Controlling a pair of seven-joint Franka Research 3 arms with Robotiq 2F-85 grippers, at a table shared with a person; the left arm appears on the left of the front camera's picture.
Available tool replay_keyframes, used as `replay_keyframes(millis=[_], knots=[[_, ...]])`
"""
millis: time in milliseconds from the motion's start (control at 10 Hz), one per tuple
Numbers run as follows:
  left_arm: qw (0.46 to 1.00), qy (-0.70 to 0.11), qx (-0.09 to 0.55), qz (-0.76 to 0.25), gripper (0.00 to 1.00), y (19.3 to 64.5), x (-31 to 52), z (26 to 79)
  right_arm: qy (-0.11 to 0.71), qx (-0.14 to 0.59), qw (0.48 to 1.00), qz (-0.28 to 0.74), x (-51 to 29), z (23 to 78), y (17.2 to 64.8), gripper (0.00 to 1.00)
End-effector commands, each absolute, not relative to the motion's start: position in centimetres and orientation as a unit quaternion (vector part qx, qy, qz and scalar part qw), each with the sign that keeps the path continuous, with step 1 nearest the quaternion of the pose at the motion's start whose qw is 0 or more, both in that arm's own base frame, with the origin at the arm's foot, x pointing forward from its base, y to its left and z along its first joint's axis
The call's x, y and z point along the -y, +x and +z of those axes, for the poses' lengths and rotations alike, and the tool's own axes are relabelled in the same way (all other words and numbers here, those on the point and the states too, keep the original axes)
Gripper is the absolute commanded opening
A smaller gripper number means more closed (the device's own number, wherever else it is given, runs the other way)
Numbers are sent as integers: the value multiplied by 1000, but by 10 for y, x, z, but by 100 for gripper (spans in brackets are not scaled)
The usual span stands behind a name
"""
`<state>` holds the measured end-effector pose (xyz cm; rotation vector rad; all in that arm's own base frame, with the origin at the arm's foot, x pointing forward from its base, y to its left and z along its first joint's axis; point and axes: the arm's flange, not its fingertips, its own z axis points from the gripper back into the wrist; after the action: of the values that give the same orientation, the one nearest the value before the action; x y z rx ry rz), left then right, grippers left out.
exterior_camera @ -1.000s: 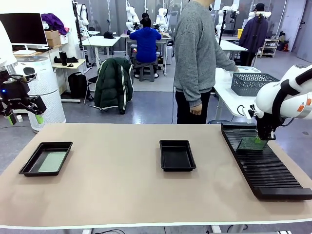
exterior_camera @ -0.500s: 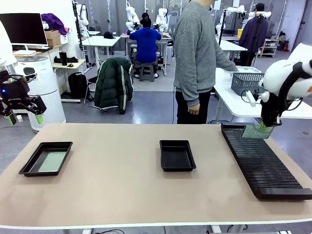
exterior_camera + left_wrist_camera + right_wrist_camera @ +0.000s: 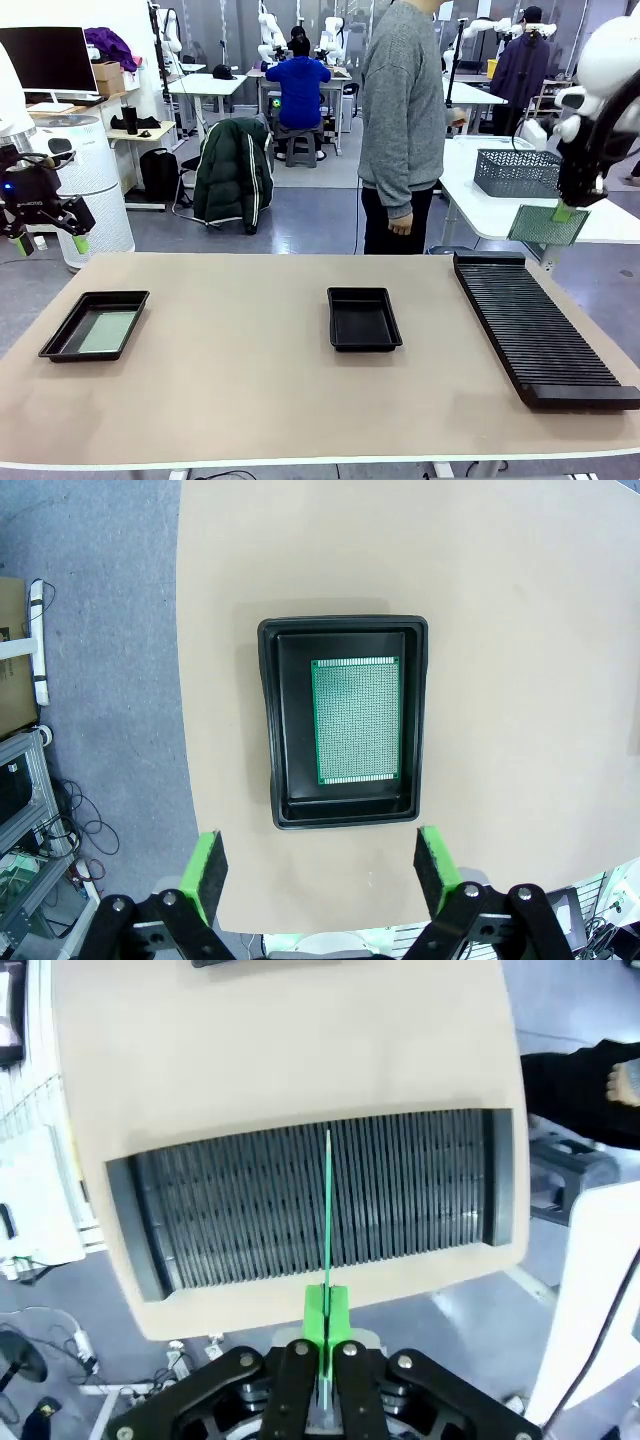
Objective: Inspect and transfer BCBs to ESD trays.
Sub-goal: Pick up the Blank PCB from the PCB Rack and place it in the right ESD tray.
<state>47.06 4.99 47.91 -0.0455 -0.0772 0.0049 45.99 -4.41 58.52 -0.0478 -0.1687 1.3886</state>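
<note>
My right gripper [image 3: 563, 212] is shut on a green BCB [image 3: 547, 225] and holds it high above the far end of the slotted rack [image 3: 535, 330]. In the right wrist view the same BCB [image 3: 327, 1210] stands edge-on between the green pads of that gripper [image 3: 327, 1318], with the rack [image 3: 200, 1210] far below. One ESD tray [image 3: 62, 330] at the table's left holds another BCB [image 3: 107, 330]; a second ESD tray [image 3: 365, 346] in the middle is bare. My left gripper [image 3: 50, 244] hovers open past the left edge. Seen from its wrist, the left gripper [image 3: 320, 865] is high above the tray [image 3: 343, 623] and its BCB [image 3: 356, 720].
A person [image 3: 400, 120] in a grey sweater stands at the far side of the table, turned toward a side table with a grey basket [image 3: 515, 170]. The long black rack lies along the table's right side.
My right gripper has lifted the green board out of the rack, rising and drifting right. The left arm has stayed still.
</note>
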Motion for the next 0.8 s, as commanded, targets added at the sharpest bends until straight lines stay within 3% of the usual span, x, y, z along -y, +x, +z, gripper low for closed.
replay_keyframes(millis=[0, 700], knots=[[999, -22, 42, 2, 100, 470, -50, 477, -2, 79, 778, 623, 38, 620, 464, 0], [999, -22, 42, 2, 100, 470, -50, 477, 10, 80, 795, 601, 41, 688, 464, 0]])
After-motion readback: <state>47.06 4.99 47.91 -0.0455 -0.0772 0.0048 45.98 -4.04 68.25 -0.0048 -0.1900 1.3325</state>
